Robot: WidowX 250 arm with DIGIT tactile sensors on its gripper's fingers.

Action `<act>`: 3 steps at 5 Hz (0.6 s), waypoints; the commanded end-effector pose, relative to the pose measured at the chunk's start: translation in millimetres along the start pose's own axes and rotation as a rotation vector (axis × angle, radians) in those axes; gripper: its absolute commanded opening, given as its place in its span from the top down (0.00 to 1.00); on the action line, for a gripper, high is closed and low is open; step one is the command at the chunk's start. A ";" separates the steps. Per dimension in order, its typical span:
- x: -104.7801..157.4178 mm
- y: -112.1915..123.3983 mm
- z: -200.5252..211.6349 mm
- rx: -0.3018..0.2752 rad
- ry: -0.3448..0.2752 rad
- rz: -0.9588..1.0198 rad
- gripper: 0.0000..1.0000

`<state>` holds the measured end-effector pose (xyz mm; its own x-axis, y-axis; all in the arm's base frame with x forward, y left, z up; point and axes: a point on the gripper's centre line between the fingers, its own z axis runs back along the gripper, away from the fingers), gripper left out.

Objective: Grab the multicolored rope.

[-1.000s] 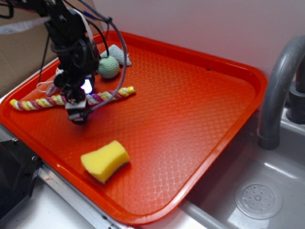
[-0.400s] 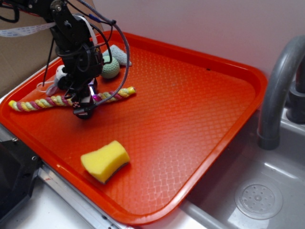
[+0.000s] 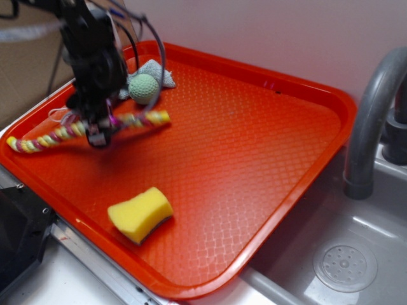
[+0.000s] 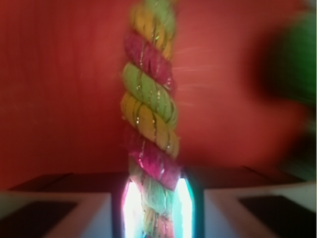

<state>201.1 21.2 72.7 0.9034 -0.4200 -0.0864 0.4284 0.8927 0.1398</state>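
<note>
The multicolored rope [image 3: 137, 119], twisted from yellow, pink, pale green and white strands, is starting to lift off the orange tray [image 3: 254, 146] at its back left. My gripper [image 3: 98, 135] is shut on the rope near its middle, and both rope ends stick out to either side. In the wrist view the rope [image 4: 148, 104] runs upward from between my fingers [image 4: 156, 206], which press on it from both sides.
A yellow sponge [image 3: 140, 213] lies near the tray's front edge. A grey knit cloth with a green ball [image 3: 145, 87] sits at the tray's back left, just behind the rope. A grey faucet [image 3: 372, 121] and sink [image 3: 343, 264] are at the right.
My gripper has risen a little, starting to lift the rope off the tray. The rope's ends now sit farther left.
</note>
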 end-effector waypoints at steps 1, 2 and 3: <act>-5.5 -4.8 108.2 -0.140 -0.124 0.480 1.00; -0.2 -3.2 146.2 -0.214 -0.158 0.733 1.00; 8.9 -6.9 155.2 -0.228 -0.288 0.736 1.00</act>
<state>210.7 -12.0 215.1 0.9469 0.2686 0.1765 -0.2499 0.9606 -0.1212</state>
